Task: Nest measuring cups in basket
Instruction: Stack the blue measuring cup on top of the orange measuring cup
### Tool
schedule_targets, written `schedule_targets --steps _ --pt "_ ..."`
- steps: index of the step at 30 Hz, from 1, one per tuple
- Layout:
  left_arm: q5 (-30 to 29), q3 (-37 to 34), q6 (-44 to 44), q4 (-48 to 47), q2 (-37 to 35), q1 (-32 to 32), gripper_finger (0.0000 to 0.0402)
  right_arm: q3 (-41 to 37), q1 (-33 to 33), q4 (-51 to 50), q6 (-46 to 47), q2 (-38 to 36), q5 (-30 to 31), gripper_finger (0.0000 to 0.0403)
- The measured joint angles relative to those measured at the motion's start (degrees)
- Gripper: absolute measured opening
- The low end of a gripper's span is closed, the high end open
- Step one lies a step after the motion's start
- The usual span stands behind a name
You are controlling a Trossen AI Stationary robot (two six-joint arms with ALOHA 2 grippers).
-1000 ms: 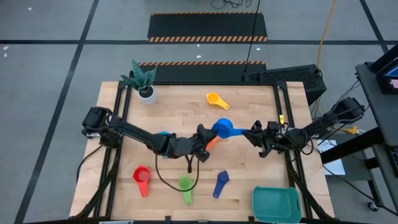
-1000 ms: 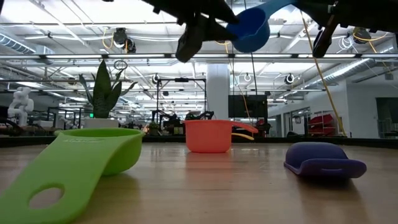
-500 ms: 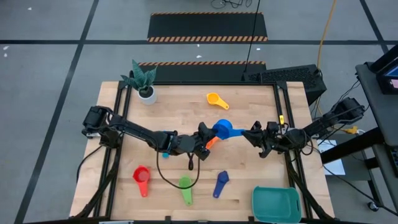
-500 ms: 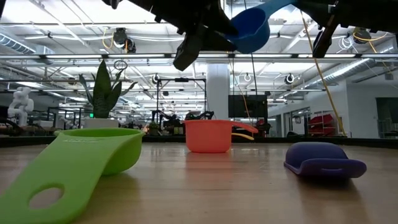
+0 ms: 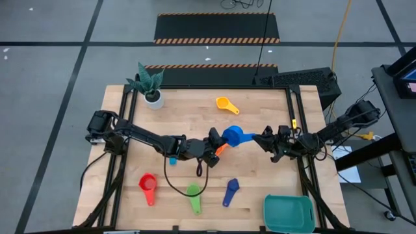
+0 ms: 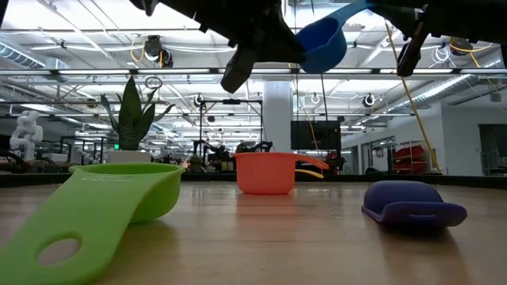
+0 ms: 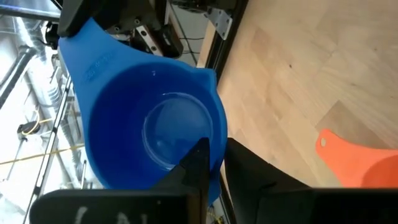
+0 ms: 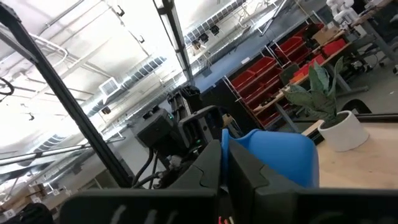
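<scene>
Both arms are meeting mid-table, holding the blue cup (image 5: 232,135) up in the air. The right gripper (image 5: 266,141) is pinching its handle tight, while the left gripper (image 5: 216,142) is clamping its fingers (image 7: 198,163) over the cup's rim. The basket (image 5: 288,213) is sitting well apart at the table's near right corner.
</scene>
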Motion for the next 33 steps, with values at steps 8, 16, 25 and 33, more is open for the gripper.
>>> schedule_targets --steps 8,16,25,33 --pt "2.5 0.0 0.1 -1.6 0.0 0.9 0.0015 0.0 -0.1 -0.3 -0.4 0.0 0.4 0.0027" --pt "1.9 0.0 -4.2 -3.6 0.0 0.9 0.0008 0.0 0.0 -0.5 -5.0 -2.0 0.1 0.0178" --pt "2.2 0.0 -20.3 -16.7 -2.1 -1.7 0.0006 0.0 0.1 -6.6 -14.5 -10.2 5.1 0.0301" --pt "6.1 0.1 -34.1 -26.7 -5.6 -3.4 0.0008 0.0 0.0 -14.5 -20.1 -18.2 13.6 0.0303"
